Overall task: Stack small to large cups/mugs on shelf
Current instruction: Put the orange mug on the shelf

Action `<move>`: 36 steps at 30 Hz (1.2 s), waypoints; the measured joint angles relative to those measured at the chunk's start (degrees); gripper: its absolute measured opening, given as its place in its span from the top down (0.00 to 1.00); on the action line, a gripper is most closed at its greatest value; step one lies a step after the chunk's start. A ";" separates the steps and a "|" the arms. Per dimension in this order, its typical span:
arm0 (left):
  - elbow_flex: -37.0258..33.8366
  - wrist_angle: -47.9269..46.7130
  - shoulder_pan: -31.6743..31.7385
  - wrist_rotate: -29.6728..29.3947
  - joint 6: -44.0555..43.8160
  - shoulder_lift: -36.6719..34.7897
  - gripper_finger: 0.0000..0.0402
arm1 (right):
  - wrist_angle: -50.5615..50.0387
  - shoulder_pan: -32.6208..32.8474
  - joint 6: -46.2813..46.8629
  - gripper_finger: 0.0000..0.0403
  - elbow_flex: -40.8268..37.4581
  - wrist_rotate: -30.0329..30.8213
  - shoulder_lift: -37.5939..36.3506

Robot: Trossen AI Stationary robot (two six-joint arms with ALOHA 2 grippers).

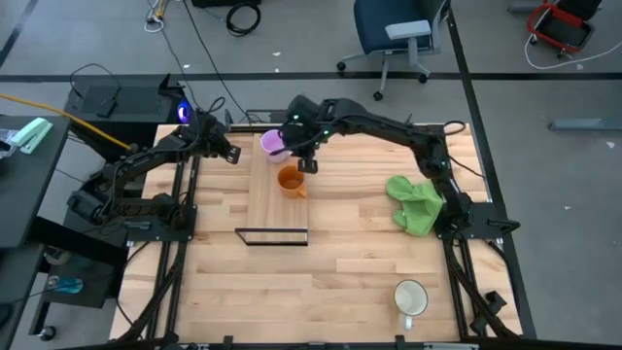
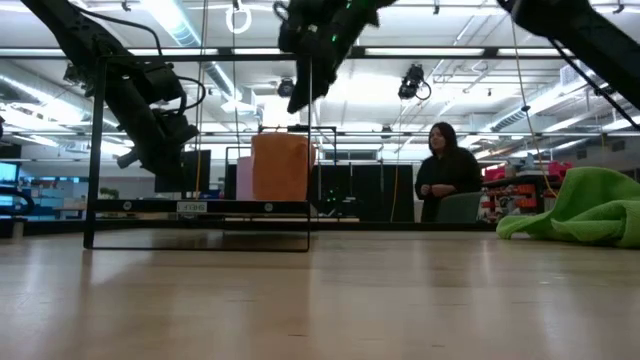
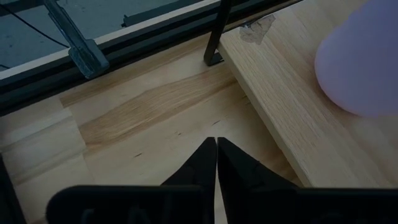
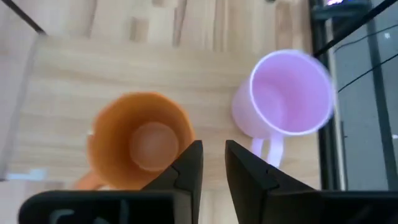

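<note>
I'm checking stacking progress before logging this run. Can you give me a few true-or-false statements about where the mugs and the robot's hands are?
1. The orange mug stands on the shelf. True.
2. The purple mug is stacked inside the orange mug. False: they stand side by side on the shelf, apart.
3. The white mug is on the shelf. False: it sits on the tabletop, near the front on the right side.
4. The right hand is over the two mugs, holding nothing. True.
5. The left hand grips the purple mug. False: its fingers are shut on nothing, beside the shelf.
</note>
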 joint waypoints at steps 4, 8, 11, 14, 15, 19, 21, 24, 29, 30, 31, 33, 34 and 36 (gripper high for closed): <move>-0.02 0.02 0.00 -0.02 0.14 0.00 0.96 | -2.21 1.74 6.03 0.84 0.04 0.14 -5.20; -0.02 0.02 0.00 0.00 0.32 0.00 0.97 | -7.45 5.11 13.61 0.92 0.11 0.60 -7.88; 0.00 0.02 0.00 -0.01 0.73 0.00 0.96 | -11.17 9.53 16.34 0.98 0.03 4.49 -7.59; -0.02 -0.05 0.00 -0.02 1.00 0.00 0.95 | -10.96 13.90 19.30 0.98 -2.08 9.78 -6.76; -0.02 -0.13 0.00 -0.01 1.32 0.00 0.95 | -10.52 15.07 19.49 0.99 -3.70 10.87 -6.46; -0.02 -0.72 0.02 -0.01 1.71 0.00 0.95 | -4.29 17.74 22.27 0.99 -14.34 16.14 -7.71; -0.02 -0.87 -0.01 0.01 2.10 0.00 0.96 | 1.35 17.86 23.20 0.99 -20.60 17.92 -9.73; -0.02 -1.07 -0.11 0.01 2.26 0.00 0.97 | 13.01 17.31 24.97 0.99 -30.84 18.24 -14.09; -0.02 -1.16 -0.11 0.00 2.25 0.00 0.97 | 28.21 15.89 28.53 1.00 -45.24 18.38 -20.89; -0.02 -1.18 -0.11 -0.02 2.25 0.00 0.96 | 30.13 15.83 29.06 1.00 -47.37 18.44 -22.04; -0.02 -1.16 -0.11 -0.02 2.25 0.00 0.96 | 31.66 15.83 29.24 1.00 -49.21 18.54 -23.01; -0.02 -0.99 -0.11 -0.01 2.24 0.00 0.95 | 34.34 16.03 29.27 1.00 -52.45 18.57 -24.47; -0.02 -0.84 -0.11 -0.02 2.21 0.00 0.95 | 35.84 16.18 29.26 1.00 -53.68 18.44 -25.04; -0.02 -0.48 -0.11 0.01 2.05 0.00 0.95 | 38.78 16.20 29.51 1.00 -55.51 17.50 -25.82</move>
